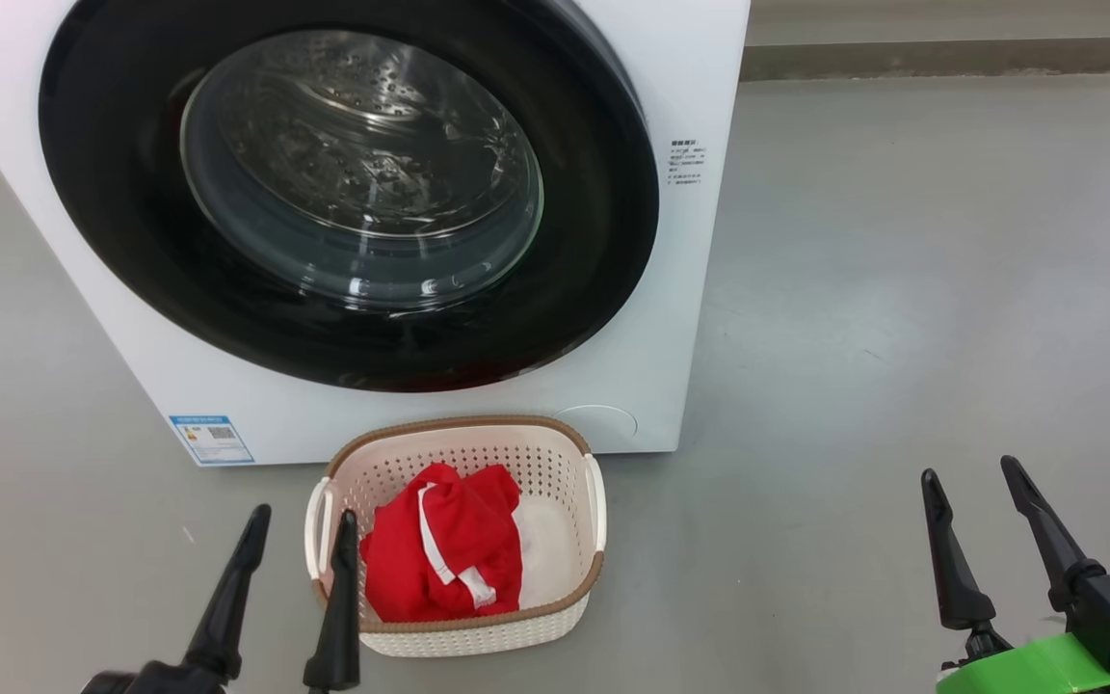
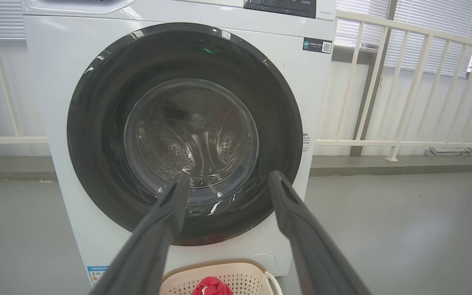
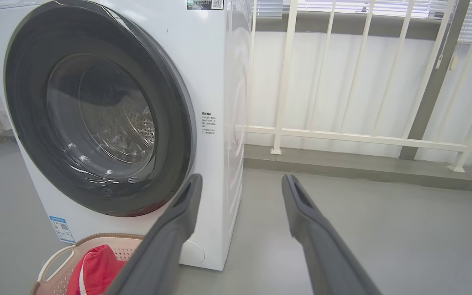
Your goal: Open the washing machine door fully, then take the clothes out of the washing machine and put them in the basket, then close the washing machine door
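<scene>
Clothes (image 1: 444, 554) inside basket (image 1: 478, 631)

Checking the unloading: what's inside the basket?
Red clothes with white stripe trim lie in the basket, a white fabric piece beside them. The basket's bottom under them is covered.

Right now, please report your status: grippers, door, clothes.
Both open, empty: left gripper, right gripper. The washing machine door shut. The clothes in the basket, close before the washing machine.
</scene>
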